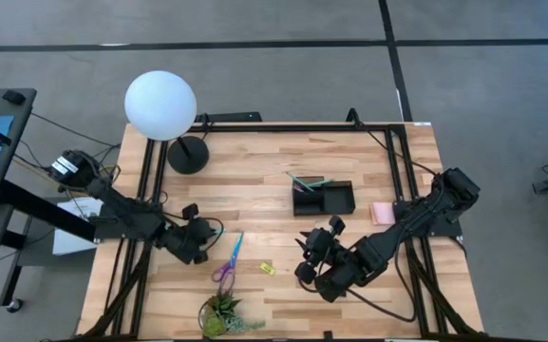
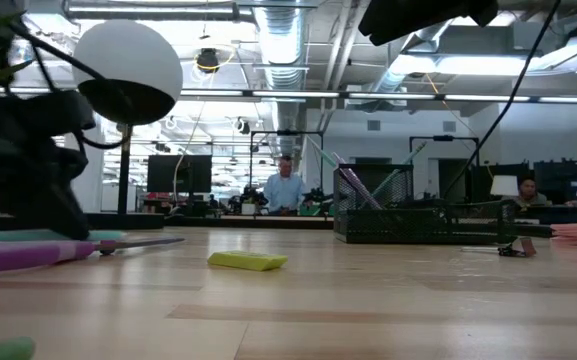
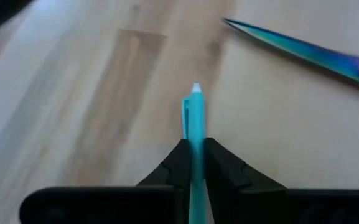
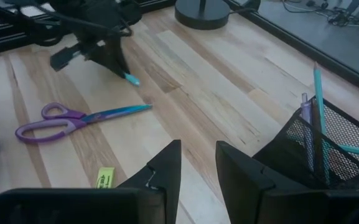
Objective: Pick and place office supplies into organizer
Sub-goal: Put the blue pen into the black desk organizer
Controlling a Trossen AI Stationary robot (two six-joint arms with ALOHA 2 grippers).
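Open-plan lab or industrial office: exposed ceiling ducts (image 2: pixel 286 60) and strip lights (image 2: pixel 153 10), rows of monitors (image 2: pixel 180 172) on far benches with people (image 2: pixel 285 188) seated at them. Wooden table (image 1: pixel 264 171) sits on grey carpet tiles (image 1: pixel 283 76) inside a black metal frame (image 1: pixel 387 133)

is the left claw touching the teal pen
Touching: in the left wrist view the left claw fingers press against both sides of the teal pen.

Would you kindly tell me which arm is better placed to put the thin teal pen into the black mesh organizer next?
Probably the left: its gripper is shut on the thin teal pen. The right gripper, nearer the black mesh organizer, holds nothing.
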